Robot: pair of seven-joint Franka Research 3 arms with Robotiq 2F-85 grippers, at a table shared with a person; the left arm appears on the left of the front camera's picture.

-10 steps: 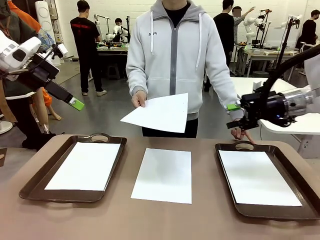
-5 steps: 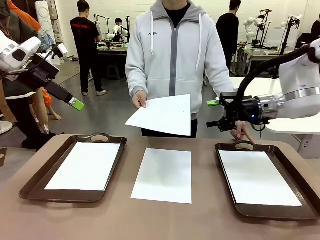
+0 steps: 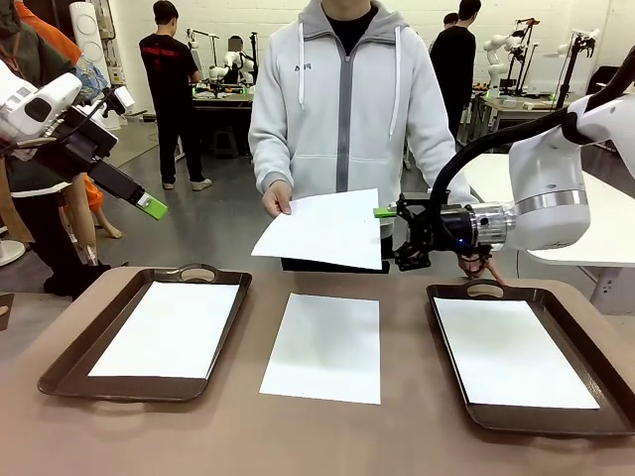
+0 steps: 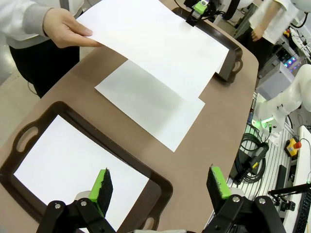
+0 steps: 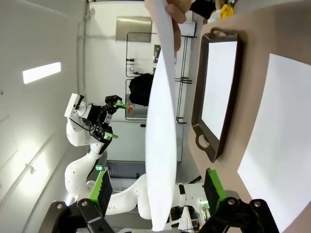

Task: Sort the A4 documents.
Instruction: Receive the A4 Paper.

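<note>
The right gripper (image 3: 389,238) has moved a little way leftward in the front view over the last second, and the raised sheet (image 3: 322,230) in the person's hand (image 3: 277,198) has drifted slightly rightward; the left arm has not shifted. At the upper left of the front view the left gripper (image 4: 160,187) hangs high above the table's left end, fingers spread wide and holding nothing. Below it, at lower left, the left tray (image 3: 60,372) lies on the brown table (image 3: 327,436) with the left sheet (image 3: 169,327) flat inside it; just right of that tray, at bottom centre, the middle sheet (image 3: 325,347) lies bare on the tabletop, apart from both trays. Above it, mid-frame, the person's hand pinches the raised sheet by its left corner, holding it in the air over the table's far edge; at that sheet's right edge stands the right gripper, jaws released and wide, one finger above and one below; in the right wrist view the sheet runs edge-on between the green pads (image 5: 212,187), touching neither. At lower right the right tray (image 3: 546,420) holds the right sheet (image 3: 511,352), flat.
</note>
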